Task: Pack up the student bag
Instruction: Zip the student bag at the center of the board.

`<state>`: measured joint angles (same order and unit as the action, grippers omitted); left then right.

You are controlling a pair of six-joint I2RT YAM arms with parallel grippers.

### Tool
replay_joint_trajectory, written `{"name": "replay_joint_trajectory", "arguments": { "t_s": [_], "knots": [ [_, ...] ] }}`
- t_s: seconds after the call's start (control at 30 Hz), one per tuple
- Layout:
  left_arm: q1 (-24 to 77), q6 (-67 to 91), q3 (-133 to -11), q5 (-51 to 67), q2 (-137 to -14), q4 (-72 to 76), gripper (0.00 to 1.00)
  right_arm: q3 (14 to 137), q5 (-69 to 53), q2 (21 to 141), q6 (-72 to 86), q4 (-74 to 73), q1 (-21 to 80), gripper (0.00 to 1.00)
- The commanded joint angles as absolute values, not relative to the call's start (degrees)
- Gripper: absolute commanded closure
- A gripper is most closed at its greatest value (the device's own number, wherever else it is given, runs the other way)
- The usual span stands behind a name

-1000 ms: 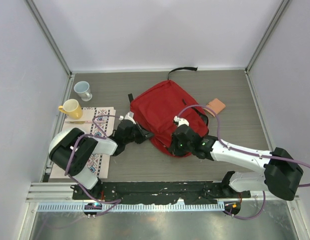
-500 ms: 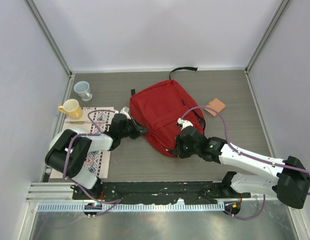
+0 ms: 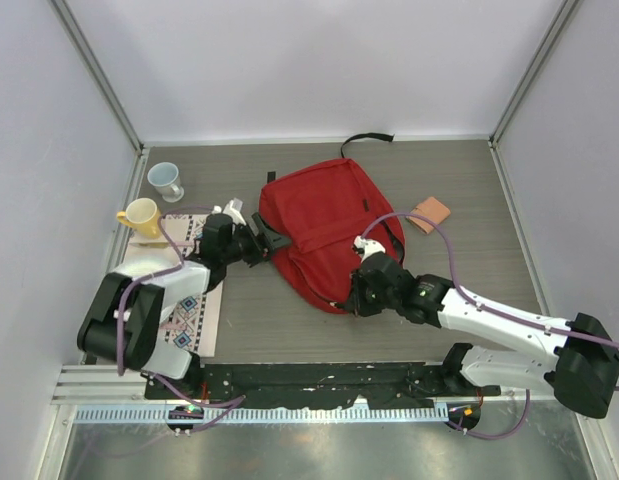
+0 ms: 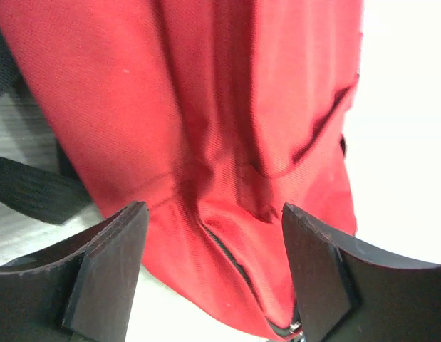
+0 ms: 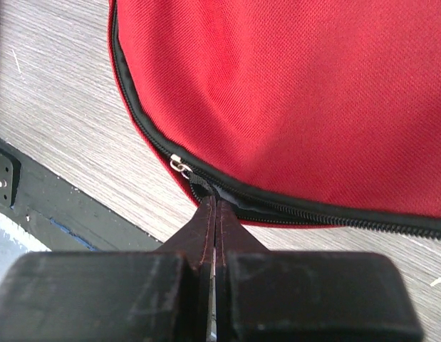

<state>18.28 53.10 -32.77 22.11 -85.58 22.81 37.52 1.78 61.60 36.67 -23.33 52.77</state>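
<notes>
right claw (image 5: 214, 204) clamped on student bag (image 5: 313, 92) edge.

Red student bag (image 3: 319, 215), yellow mug (image 3: 141, 216), patterned cloth (image 3: 201, 318)

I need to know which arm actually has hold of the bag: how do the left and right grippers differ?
The left gripper is open with nothing between its fingers, facing the student bag's side. The right gripper is shut, pinching the bag's black zipper trim. Left is at the bag's left edge, right at its near edge. Both are close to the bag.
</notes>
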Motion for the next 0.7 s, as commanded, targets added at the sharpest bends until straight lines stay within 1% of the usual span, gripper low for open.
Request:
{"name": "replay_joint_trajectory", "arguments": {
  "t_s": [0.0,0.07,0.13,0.27,0.33,0.47,0.67],
  "knots": [
    [19.9,53.5,-32.3,23.9,-75.7,17.0,0.15,40.2,4.2,63.5,37.6,-17.1,52.8,0.99],
    [21.9,54.5,-32.4,21.0,-72.5,10.0,0.13,40.5,4.7,64.2,37.8,-16.4,52.8,0.99],
    [25.2,55.6,-32.4,16.9,-68.3,3.2,0.08,41.1,5.5,64.5,37.7,-16.0,52.8,0.99],
    [30.0,61.9,-29.6,12.6,-62.1,-1.1,0.03,42.0,6.2,64.8,37.4,-16.1,52.7,0.99],
    [33.6,65.6,-28.9,11.1,-60.0,-2.0,0.02,42.2,6.0,64.7,37.4,-15.9,52.7,0.99],
    [39.0,67.8,-29.1,6.1,-59.4,-3.5,0.00,42.1,5.3,64.5,37.1,-16.0,52.7,0.99],
    [42.4,69.3,-29.1,5.7,-63.6,-0.3,0.00,41.3,4.6,63.3,37.1,-16.3,52.7,0.99]
  ]
}}
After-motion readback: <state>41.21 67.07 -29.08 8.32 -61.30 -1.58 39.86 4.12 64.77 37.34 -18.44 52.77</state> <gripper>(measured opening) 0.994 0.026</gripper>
